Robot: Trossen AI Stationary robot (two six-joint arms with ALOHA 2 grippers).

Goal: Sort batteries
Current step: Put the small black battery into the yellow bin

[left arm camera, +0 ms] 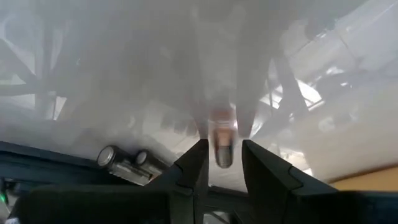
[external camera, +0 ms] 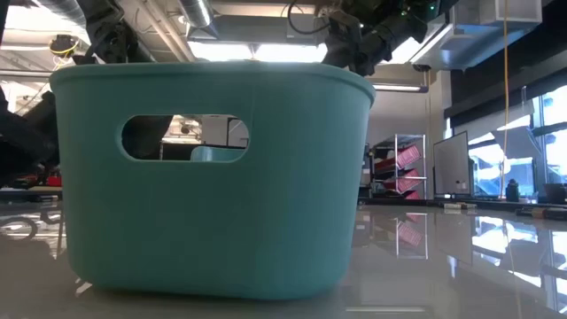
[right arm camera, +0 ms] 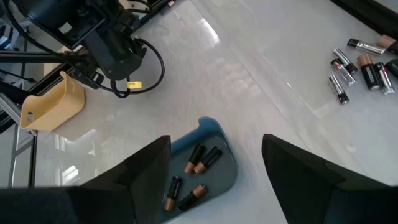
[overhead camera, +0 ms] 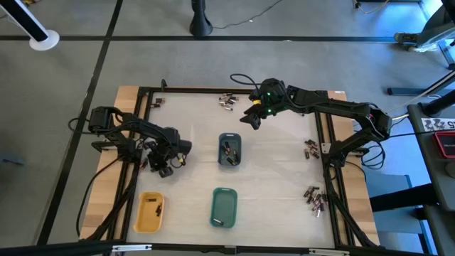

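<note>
The left gripper (left arm camera: 222, 163) sits low at the left edge of the table (overhead camera: 274, 178), its fingers (left arm camera: 193, 165) part open on either side of a small copper-and-grey battery (left arm camera: 222, 147); they have still to close on it, and with a slight hold the cell may slip or pivot out if the arm lifts or swings quickly. Two more batteries (left arm camera: 124, 163) lie just beside that gripper, and a careless lift could knock them toward the table frame. The right gripper (right arm camera: 214, 171) hangs above the table near its far side, fingers spread wide and holding nothing, with the grey-blue tray (right arm camera: 202, 171) and its few copper-ended cells directly below in the right wrist view. Loose batteries (overhead camera: 226, 101) lie near the far edge, others (overhead camera: 311, 147) along the right edge. The yellow tray (overhead camera: 148, 212) and the green tray (overhead camera: 224, 208) stand at the near side. The main sorting risk is a battery of the wrong kind landing in a tray, since the cells are tiny and look alike from above; a drop from height could also bounce one out over a tray rim.
</note>
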